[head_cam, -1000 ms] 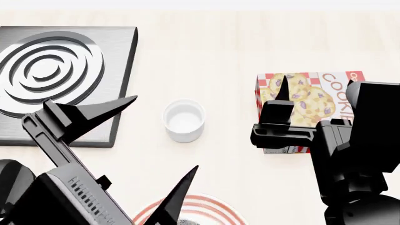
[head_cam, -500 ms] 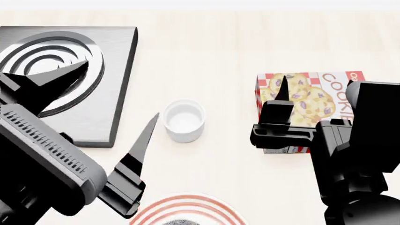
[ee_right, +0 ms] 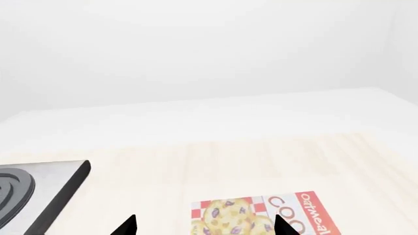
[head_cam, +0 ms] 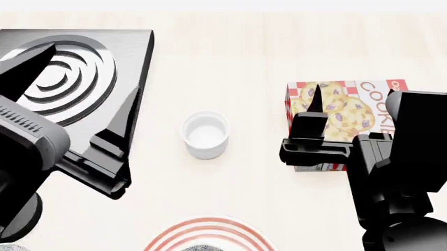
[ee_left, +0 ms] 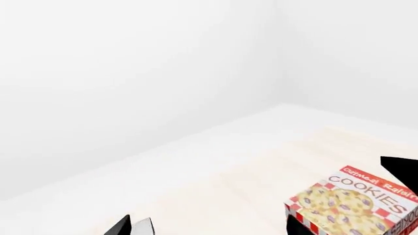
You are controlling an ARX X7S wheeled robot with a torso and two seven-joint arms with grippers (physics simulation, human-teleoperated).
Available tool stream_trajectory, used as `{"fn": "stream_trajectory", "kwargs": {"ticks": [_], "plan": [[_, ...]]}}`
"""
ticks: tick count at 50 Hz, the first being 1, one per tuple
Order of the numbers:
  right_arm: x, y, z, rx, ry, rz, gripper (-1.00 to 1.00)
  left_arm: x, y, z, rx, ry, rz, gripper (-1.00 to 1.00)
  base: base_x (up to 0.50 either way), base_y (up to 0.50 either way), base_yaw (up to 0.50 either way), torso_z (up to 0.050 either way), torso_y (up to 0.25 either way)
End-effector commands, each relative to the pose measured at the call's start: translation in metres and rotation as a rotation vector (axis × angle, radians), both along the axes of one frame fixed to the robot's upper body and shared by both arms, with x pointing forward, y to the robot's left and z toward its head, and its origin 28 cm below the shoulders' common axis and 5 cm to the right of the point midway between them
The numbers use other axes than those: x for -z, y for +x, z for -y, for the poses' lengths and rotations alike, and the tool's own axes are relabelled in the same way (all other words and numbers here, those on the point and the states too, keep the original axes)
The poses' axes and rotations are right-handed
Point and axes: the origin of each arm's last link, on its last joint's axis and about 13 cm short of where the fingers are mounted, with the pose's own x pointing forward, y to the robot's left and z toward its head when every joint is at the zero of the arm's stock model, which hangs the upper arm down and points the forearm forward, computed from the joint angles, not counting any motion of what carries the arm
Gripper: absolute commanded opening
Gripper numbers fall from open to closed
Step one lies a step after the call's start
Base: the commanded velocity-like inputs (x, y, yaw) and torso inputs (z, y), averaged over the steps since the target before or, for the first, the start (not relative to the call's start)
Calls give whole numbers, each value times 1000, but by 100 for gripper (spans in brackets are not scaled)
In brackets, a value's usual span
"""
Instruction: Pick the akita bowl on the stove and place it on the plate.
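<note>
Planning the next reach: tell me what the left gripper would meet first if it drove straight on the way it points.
Likely nothing near: the left gripper hangs open over the stove, and its wrist view shows bare table ahead, the cookie box off to one side. Depth is unclear.

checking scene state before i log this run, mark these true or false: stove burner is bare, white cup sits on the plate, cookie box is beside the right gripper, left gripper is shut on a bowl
1. The stove burner is bare: true, no bowl sits on its rings.
2. The white cup sits on the plate: false, it stands on the table, apart from the plate.
3. The cookie box is beside the right gripper: true in the head view.
4. The left gripper is shut on a bowl: false, its fingers are spread over the stove with nothing between them.
</note>
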Motion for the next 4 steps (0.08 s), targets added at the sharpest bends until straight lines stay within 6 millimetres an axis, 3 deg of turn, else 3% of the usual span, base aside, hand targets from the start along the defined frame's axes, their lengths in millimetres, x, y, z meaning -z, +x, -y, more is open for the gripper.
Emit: {"fn": "stream_trajectory", "kwargs": {"ticks": [1,4], "plan": [[-1,-1,0,0,0,0,100,-1,3,-5,-29,-39,-9,100,0,0,0,0,0],[-1,-1,-1,0,0,-1,100,-2,4,-6,-31,-43,-11,100,0,0,0,0,0]]}}
